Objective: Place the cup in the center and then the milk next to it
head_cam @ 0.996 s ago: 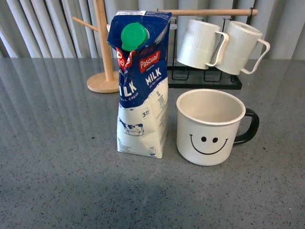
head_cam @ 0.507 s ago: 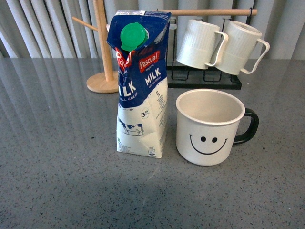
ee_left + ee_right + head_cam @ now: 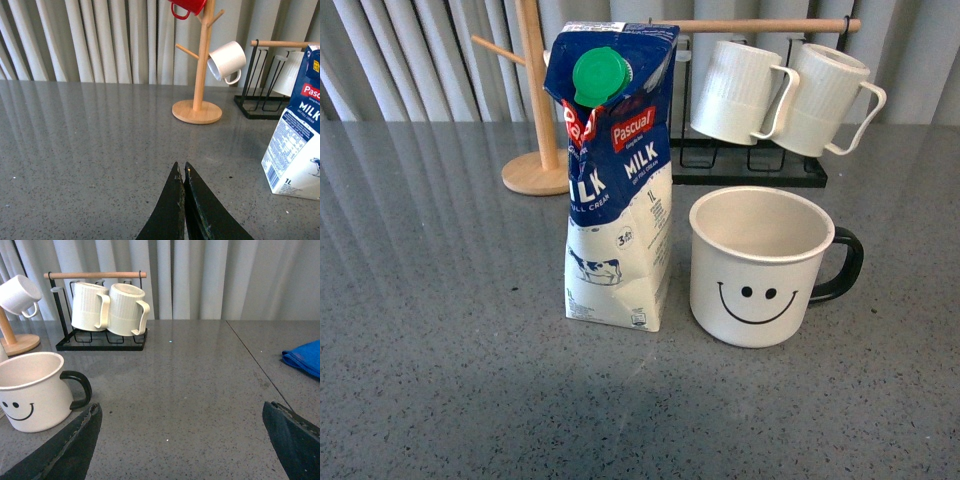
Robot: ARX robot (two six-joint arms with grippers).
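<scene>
The white smiley cup (image 3: 760,266) with a black handle stands upright on the grey table. The blue-and-white milk carton (image 3: 616,180) with a green cap stands upright right beside it, on its left in the front view. Neither arm shows in the front view. My left gripper (image 3: 181,169) is shut and empty, low over the table, with the carton (image 3: 295,142) off to one side. My right gripper (image 3: 182,410) is open and empty, its fingers wide apart, with the cup (image 3: 32,390) just beyond one fingertip (image 3: 92,412).
A wooden mug tree (image 3: 532,100) stands behind the carton; it holds a red mug (image 3: 187,7) and a small white cup (image 3: 227,60). A black rack (image 3: 750,165) holds two ribbed white mugs (image 3: 740,90). A blue cloth (image 3: 305,357) lies at the table's edge.
</scene>
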